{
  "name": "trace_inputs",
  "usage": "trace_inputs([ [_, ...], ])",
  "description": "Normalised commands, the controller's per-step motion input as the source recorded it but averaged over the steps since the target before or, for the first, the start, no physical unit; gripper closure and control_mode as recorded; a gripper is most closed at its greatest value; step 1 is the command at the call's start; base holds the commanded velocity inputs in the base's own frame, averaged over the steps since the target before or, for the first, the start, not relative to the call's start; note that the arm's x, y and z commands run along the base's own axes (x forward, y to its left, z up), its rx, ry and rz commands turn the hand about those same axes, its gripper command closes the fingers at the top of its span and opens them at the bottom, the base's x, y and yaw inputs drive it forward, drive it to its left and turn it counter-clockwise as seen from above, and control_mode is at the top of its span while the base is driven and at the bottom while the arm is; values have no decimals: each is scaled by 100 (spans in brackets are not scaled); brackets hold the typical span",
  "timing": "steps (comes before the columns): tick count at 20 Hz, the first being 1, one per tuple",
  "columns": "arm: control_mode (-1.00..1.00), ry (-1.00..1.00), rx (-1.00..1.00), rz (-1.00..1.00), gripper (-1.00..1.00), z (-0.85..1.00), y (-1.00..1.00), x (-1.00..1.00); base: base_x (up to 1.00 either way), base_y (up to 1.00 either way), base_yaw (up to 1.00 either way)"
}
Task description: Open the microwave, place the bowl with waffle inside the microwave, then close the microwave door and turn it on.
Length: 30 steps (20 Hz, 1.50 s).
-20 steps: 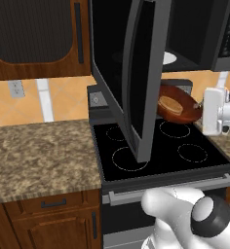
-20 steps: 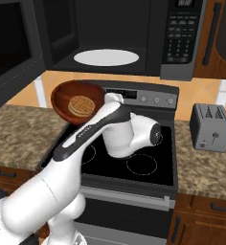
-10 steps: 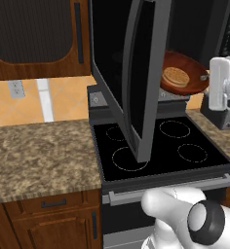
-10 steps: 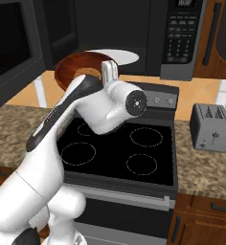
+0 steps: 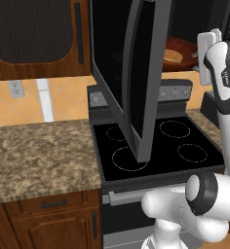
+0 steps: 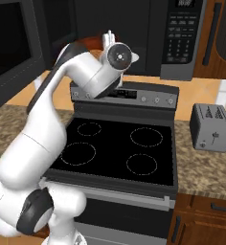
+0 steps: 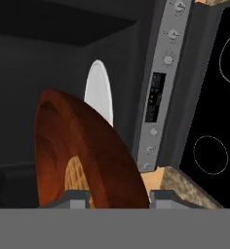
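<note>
1. My gripper [image 7: 118,198] is clamped on the rim of the bowl [image 7: 83,151]; in the hand view the two finger tips sit either side of the reddish-brown wall at the bottom edge.
2. The bowl holds the waffle [image 5: 172,55], a tan gridded disc lying on its floor. From the left base view I see the bowl raised at the mouth of the microwave [image 6: 134,33], roughly level.
3. The microwave door [image 5: 141,78] stands swung wide open, hanging out over the stove [image 6: 119,150], its edge toward the left camera.
4. Inside the cavity the hand view shows a white turntable plate [image 7: 98,95] beyond the bowl. I think the bowl is above it and not resting on it, but the angle is too steep for me to be sure.
5. The stove's four burner rings carry nothing. Its control strip [image 7: 158,92] with knobs runs along the back, below the microwave opening.
6. A silver toaster [image 6: 211,127] sits on the granite counter [image 5: 39,155] to the stove's right.
</note>
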Motion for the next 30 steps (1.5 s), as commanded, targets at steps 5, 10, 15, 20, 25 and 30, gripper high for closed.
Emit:
trace_inputs([
  [5, -100, 24, 0, -4, 100, 0, 0, 81, 0, 0, 0],
  [10, -100, -1, 0, -1, 100, 1, 0, 53, 0, 0, 0],
  [15, -100, -5, 0, -2, 100, 8, 0, 47, 0, 0, 0],
  [20, -100, -2, 0, -1, 100, 2, 1, 58, 0, 0, 0],
  [25, -100, 4, -3, 0, 100, -14, 12, 68, 0, 0, 0],
  [30, -100, 4, -3, 0, 100, -26, 17, 66, 0, 0, 0],
])
